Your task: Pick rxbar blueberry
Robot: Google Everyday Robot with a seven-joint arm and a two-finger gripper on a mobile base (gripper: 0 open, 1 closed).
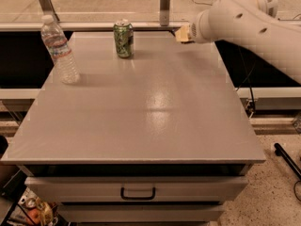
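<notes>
End effector [182, 33] seemingly above table's [155, 126] far edge; rxbar blueberry's long axis hidden.

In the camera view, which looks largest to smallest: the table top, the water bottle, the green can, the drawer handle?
1. table top
2. water bottle
3. green can and drawer handle: similar, and the handle is nearer, so unranked.
The gripper hangs over the table's far right edge.

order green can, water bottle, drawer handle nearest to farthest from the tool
Tool sits at the table far right edge.
1. Green can, just left of it.
2. Water bottle, far left corner.
3. Drawer handle, front, below.
</notes>
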